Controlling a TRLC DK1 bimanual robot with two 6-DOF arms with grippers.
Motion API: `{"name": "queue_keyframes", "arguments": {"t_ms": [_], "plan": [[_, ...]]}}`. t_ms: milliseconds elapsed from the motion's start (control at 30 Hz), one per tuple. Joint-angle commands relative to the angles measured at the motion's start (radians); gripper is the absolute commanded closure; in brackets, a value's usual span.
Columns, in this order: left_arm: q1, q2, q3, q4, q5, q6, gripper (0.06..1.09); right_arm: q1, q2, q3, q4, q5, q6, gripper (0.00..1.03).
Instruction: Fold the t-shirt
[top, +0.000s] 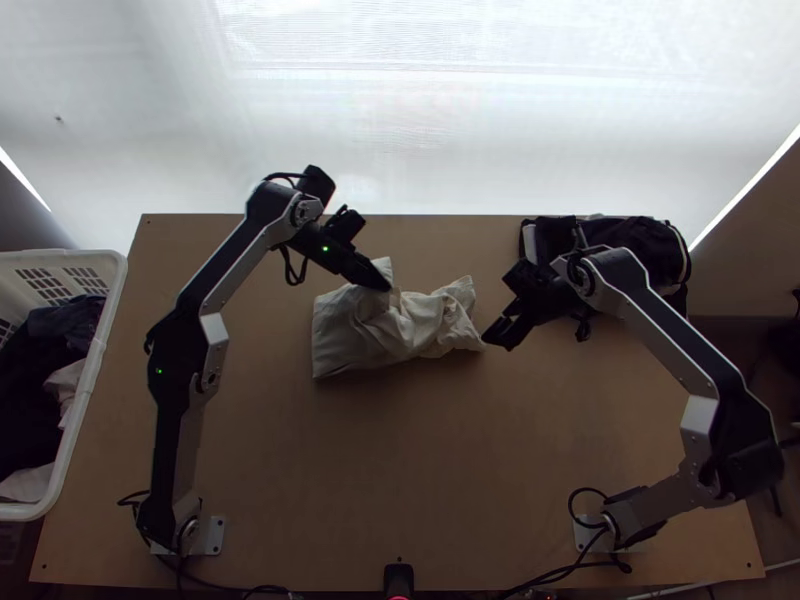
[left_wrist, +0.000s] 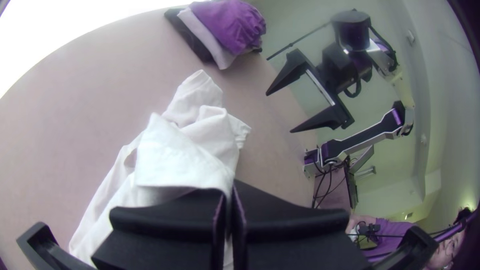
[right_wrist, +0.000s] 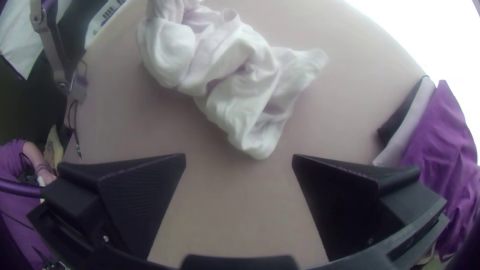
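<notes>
top view: the left arm (top: 188, 340) climbs from its base at the lower left of the frame, bends near the middle left, then slants up and right. at its wrist, left of the upper centre, it turns so the left gripper (top: 384, 284) points down and right onto the upper edge of the t-shirt (top: 365, 335). the right arm (top: 685, 350) runs from its base at the lower right out to an elbow near the right edge, then slants up and left; its wrist bends so the right gripper (top: 496, 338) points down and left, near the shirt's right end.

the shirt lies bunched on the table (top: 430, 470), a little above the middle of the frame, smoother at its left end and crumpled toward the right. the left gripper is clenched on it: in the left wrist view a raised flap runs up between the fingers (left_wrist: 165, 220). the right gripper is released and empty, its fingers (right_wrist: 135, 200) wide apart in the right wrist view, with bare table between them and the cloth.

the pinched bit of fabric is hidden between the left fingers, and i can't tell which part of the shirt it is. the basket (top: 88, 385) is cut off by the left edge of the top view, and the right arm partly covers the clothes pile (top: 645, 235) at the upper right.
</notes>
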Motion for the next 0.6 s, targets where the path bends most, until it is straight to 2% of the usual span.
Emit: {"name": "queue_keyframes", "arguments": {"t_ms": [0, 100, 567], "plan": [[-0.062, 0.043, 0.023, 0.102, 0.003, -0.053, 1.05, -0.034, -0.08, -0.114, 0.03, 0.0, 0.028, 0.04], [-0.083, 0.052, 0.023, 0.164, 0.002, -0.082, 1.05, -0.034, -0.103, -0.149, 0.045, 0.0, 0.045, 0.04], [-0.195, 0.139, 0.023, 0.628, 0.002, -0.367, 1.05, -0.041, -0.152, -0.276, 0.105, 0.008, 0.065, 0.04]]}}
